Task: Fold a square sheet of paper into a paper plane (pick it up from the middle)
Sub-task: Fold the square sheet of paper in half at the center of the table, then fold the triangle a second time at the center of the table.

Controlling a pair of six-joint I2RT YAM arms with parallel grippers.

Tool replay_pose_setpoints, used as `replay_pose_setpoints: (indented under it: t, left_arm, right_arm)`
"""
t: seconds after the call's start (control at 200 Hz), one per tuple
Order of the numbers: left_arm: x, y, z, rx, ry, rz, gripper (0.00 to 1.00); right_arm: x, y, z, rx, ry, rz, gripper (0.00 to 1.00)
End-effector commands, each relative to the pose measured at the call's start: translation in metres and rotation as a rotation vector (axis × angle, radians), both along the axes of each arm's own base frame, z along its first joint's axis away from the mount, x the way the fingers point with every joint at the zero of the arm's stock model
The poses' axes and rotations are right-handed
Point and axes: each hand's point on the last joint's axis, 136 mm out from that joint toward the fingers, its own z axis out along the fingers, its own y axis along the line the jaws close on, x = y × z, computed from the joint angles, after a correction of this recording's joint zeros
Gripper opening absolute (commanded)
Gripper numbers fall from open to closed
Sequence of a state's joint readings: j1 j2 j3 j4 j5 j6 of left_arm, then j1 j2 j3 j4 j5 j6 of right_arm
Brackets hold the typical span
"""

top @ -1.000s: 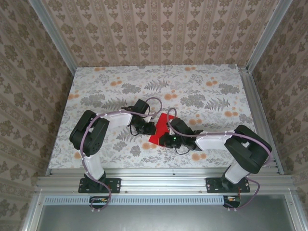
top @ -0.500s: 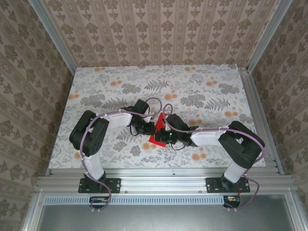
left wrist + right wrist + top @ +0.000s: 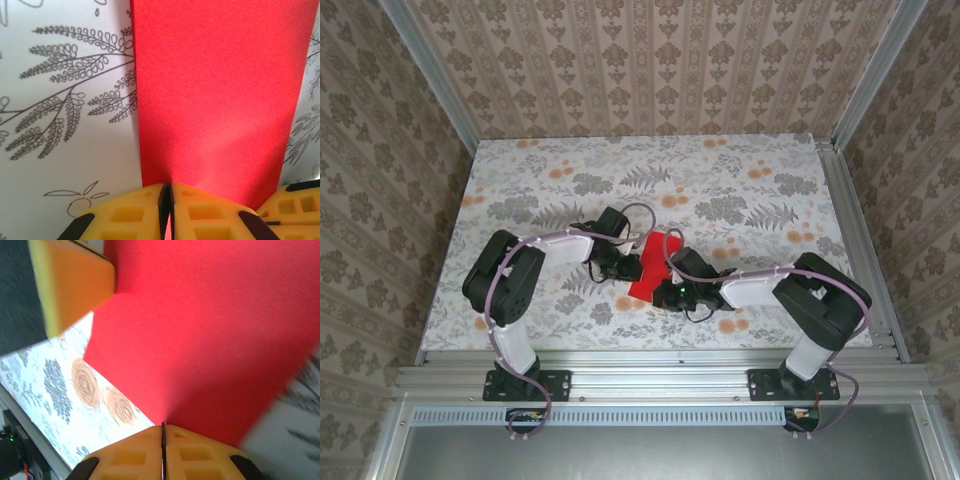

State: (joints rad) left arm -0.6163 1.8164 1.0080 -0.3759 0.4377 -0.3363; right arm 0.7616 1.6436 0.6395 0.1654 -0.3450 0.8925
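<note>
From above, a thin, matte, bright red sheet of paper (image 3: 651,267) lies near the middle of the flower-printed desk (image 3: 740,180), slanting from lower left to upper right between the two arms. The left pincer (image 3: 623,266) meets its left edge and the right pincer (image 3: 667,290) meets its near edge. At this distance the black wrists cover the fingertips, so what they do cannot be read from there. The left wrist camera makes it clear. The left pincer (image 3: 165,187) has its two yellow pads pressed together with no gap, pressing down on top of the paper (image 3: 215,90). The paper runs away from the pincer as a straight-sided red band over the grey leaf prints of the desk (image 3: 65,150). A yellow fingertip (image 3: 295,205) of the other arm sits at the lower right corner, touching the edge of the band. The right wrist camera shows the right pincer (image 3: 162,426) likewise closed tight, its pads meeting in a thin dark line and pressing on the red paper (image 3: 210,330) near its edge. From this side the sheet spreads wide and lies flat on the surface, with two orange flower prints (image 3: 100,390) beneath its left edge. A blurred yellow fingertip (image 3: 70,285) of the left arm sits against the sheet's upper left corner.
</note>
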Motion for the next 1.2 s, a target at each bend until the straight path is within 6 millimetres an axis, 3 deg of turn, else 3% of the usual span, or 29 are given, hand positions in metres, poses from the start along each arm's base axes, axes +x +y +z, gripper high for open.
replay_pose_setpoints:
  t: [0.0,0.23,0.315,0.33,0.385,0.49,0.52,0.775,1.195]
  left_arm:
    - [-0.032,0.044,-0.029,0.187,0.133,0.044,0.14]
    - [-0.032,0.025,-0.009,0.096,0.143,0.064,0.15]
    - [-0.033,0.018,-0.004,0.058,0.149,0.077,0.15]
    - [-0.033,0.017,-0.003,0.05,0.149,0.077,0.15]
    - [-0.034,0.013,-0.001,0.033,0.154,0.084,0.15]
    - [-0.036,0.007,0.001,0.011,0.158,0.088,0.15]
    - [-0.037,0.006,0.001,0.006,0.163,0.091,0.15]
    - [-0.039,0.001,0.002,-0.003,0.162,0.094,0.15]
    - [-0.041,0.003,0.001,0.003,0.162,0.09,0.15]
  right_arm:
    - [-0.023,-0.036,-0.016,-0.117,0.069,-0.015,0.11]
    - [0.006,-0.049,0.028,-0.013,-0.038,-0.134,0.21]
    - [0.019,-0.062,0.027,0.014,-0.035,-0.215,0.27]
    - [0.023,-0.063,0.035,0.036,-0.056,-0.227,0.28]
    - [0.029,-0.068,0.037,0.047,-0.063,-0.255,0.32]
    - [0.037,-0.066,0.042,0.069,-0.064,-0.269,0.41]
    - [0.038,-0.065,0.033,0.061,-0.041,-0.27,0.42]
    - [0.051,-0.05,0.022,0.089,-0.01,-0.271,0.45]
    - [0.064,-0.018,0.021,0.1,0.007,-0.215,0.46]
